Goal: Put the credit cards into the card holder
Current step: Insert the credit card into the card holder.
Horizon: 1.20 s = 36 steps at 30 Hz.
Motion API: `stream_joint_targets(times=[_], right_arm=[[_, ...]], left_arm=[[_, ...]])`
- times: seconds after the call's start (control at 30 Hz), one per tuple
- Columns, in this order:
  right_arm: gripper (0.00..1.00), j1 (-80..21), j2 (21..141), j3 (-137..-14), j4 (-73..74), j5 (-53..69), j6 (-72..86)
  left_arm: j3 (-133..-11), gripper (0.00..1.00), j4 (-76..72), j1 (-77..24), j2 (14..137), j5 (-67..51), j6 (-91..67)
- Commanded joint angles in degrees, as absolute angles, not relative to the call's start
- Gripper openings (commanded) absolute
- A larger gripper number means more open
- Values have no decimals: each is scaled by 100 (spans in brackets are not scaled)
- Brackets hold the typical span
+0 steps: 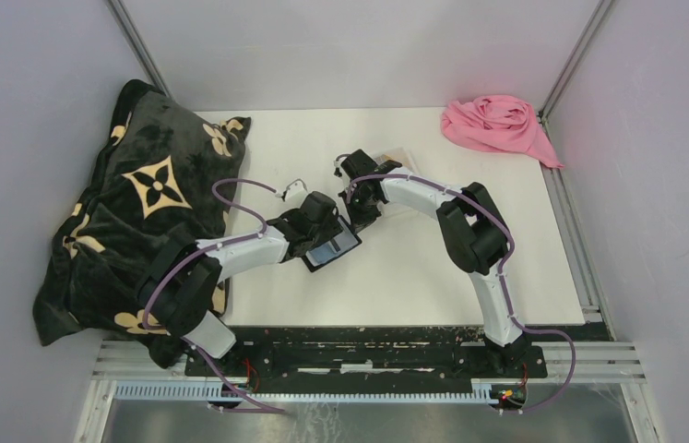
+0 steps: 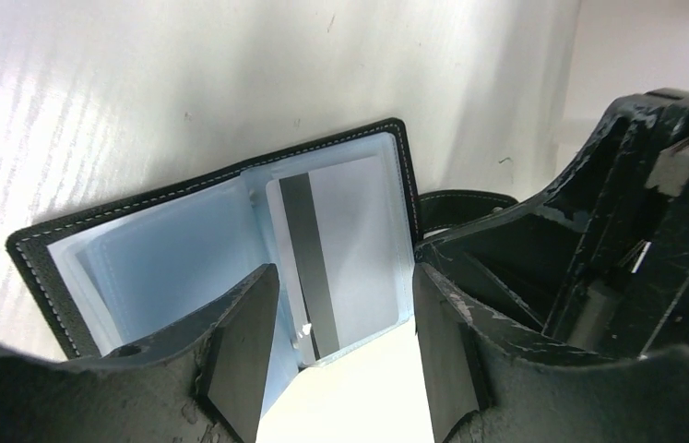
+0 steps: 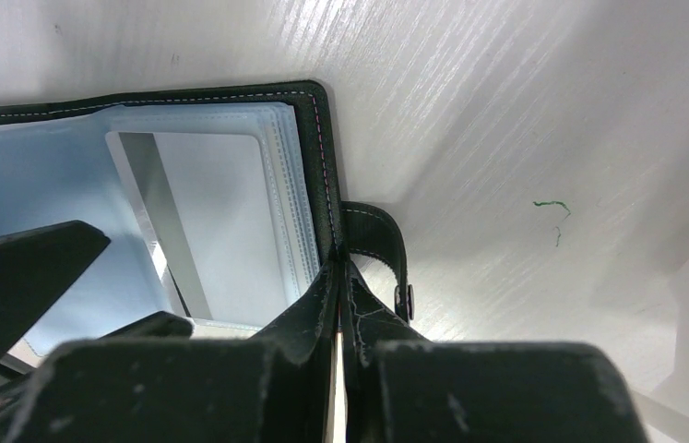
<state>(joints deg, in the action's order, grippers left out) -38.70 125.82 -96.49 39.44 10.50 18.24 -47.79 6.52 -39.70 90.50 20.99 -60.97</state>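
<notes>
Left claw (image 2: 345,286) is seen spread, low in frame, over a credit card (image 2: 350,212) that could be snagged from the card holder (image 2: 137,203) pinched by right claw (image 3: 340,277)

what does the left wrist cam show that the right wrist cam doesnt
Only the left wrist view: the wallet's whole left page out to its corner.
Only the right wrist view: the right jaws pinched shut on the wallet's edge where the strap joins, and the metal stud on that strap.
Both: the left jaws standing apart above the wallet lying open on the white table, with a striped card in a clear sleeve.
</notes>
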Motion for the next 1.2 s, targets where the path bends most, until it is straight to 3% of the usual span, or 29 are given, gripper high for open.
stream_joint_targets(times=[0.0,0.1,0.37,0.6,1.17], right_arm=[[5,-3976,12758,-9580,3848,1139,1898],[5,-3986,12759,-9580,3843,1145,1898],[5,-3994,12752,-9573,3826,1152,1898],[5,-4003,12716,-9519,3789,1159,1907],[5,-4038,12726,-9519,3845,1146,1894]], left_arm=[[-4806,63,678,-3850,8630,2370,-5876],[-4674,63,804,-3788,8347,2459,-5933],[-3883,80,1011,-3573,7243,2393,-6363],[-3158,87,1092,-3568,6428,2176,-6854],[-2514,98,402,-3568,6728,1776,-7253]])
